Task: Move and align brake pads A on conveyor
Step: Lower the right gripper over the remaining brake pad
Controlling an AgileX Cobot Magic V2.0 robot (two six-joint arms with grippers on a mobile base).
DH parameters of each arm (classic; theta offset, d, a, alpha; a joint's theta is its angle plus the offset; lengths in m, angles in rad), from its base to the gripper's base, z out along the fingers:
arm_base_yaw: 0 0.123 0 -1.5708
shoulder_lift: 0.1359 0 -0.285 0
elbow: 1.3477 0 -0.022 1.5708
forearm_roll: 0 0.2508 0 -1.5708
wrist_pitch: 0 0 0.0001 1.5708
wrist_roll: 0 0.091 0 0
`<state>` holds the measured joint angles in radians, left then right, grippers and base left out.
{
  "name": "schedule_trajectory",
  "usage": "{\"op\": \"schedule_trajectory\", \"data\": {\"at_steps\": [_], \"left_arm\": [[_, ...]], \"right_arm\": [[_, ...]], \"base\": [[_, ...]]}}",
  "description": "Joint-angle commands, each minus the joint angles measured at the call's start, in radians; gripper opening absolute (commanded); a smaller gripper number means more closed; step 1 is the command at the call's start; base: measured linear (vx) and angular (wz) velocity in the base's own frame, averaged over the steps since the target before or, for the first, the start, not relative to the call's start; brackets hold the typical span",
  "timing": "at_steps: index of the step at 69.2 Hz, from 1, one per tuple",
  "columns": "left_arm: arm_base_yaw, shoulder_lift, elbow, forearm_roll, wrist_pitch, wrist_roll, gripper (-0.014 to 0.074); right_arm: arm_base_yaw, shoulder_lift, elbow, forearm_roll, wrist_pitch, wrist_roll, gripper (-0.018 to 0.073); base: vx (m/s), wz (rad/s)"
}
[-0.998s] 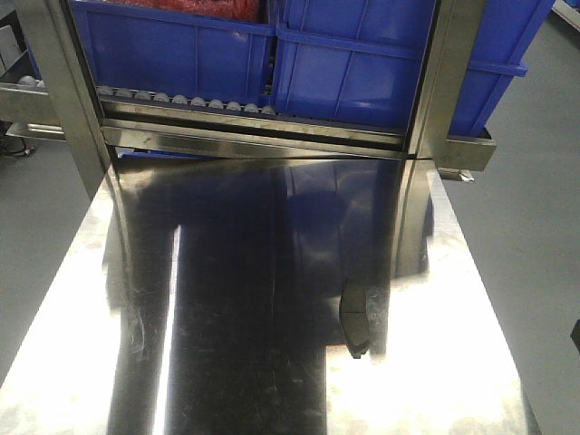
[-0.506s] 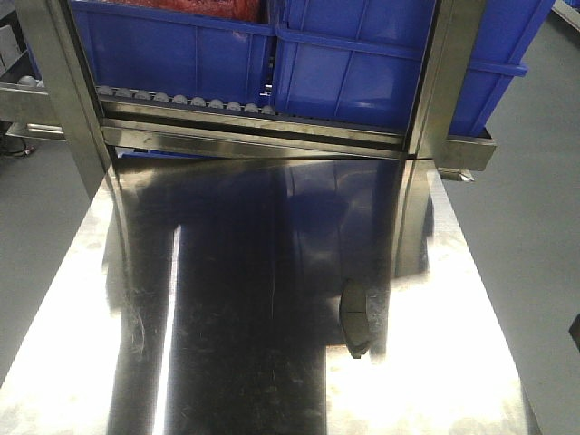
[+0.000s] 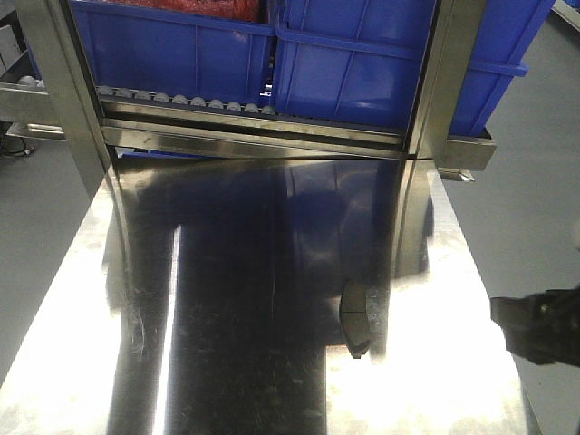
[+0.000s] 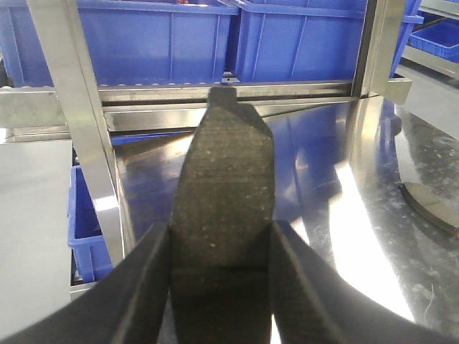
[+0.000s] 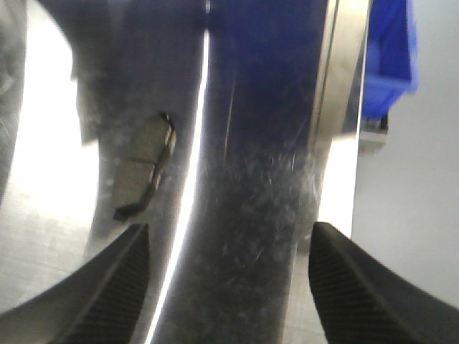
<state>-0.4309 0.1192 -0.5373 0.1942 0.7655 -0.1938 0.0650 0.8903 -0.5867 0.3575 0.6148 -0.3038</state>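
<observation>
brake pad [image 4: 226, 179] in left claw [image 4: 221, 240], right claw [image 5: 228, 236] spread, cropped

I saw a polished steel bench [image 3: 227, 299] throwing back bright streaks of overhead light. Behind it stood a steel roller rack [image 3: 181, 98] carrying big blue bins [image 3: 172, 54], one holding something red [image 3: 199, 7]. Grey floor [image 3: 535, 181] lay on both sides, and another blue bin [image 4: 86, 244] sat low beside the bench.
</observation>
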Motion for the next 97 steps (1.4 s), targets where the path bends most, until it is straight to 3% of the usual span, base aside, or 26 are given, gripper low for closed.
{"op": "schedule_trajectory", "data": {"at_steps": [1,9,23,33,46,60,69,97], "left_arm": [[-0.003,0.013,-0.025,0.006,-0.100,-0.002,-0.0006],[-0.003,0.013,-0.025,0.006,-0.100,-0.002,-0.0006],[-0.003,0.013,-0.025,0.006,-0.098,-0.002,-0.0006],[-0.003,0.013,-0.025,0.006,-0.097,-0.002,-0.0006],[-0.003,0.013,-0.025,0.006,-0.097,-0.002,-0.0006],[-0.003,0.013,-0.025,0.006,-0.097,-0.002,-0.0006],[-0.003,0.013,-0.025,0.006,-0.097,-0.002,-0.0006],[-0.003,0.013,-0.025,0.006,-0.097,-0.002,-0.0006]], "right_arm": [[-0.001,0.112,-0.077,0.012,0.002,0.032,0.0408],[-0.001,0.241,-0.154,0.012,0.064,0.031,0.0362],[0.012,0.429,-0.285,0.017,0.137,0.047,0.0362],[0.113,0.533,-0.377,-0.038,0.158,0.133,0.0362],[0.279,0.665,-0.486,-0.188,0.164,0.364,0.0366],[0.369,0.782,-0.587,-0.182,0.181,0.424,0.0447],[0.380,0.846,-0.645,-0.186,0.231,0.470,0.0489],[0.380,0.975,-0.766,-0.226,0.306,0.541,0.0490]], "base": [[0.00,0.00],[0.00,0.00],[0.00,0.00],[0.00,0.00],[0.00,0.00],[0.00,0.00],[0.00,0.00],[0.00,0.00]]}}
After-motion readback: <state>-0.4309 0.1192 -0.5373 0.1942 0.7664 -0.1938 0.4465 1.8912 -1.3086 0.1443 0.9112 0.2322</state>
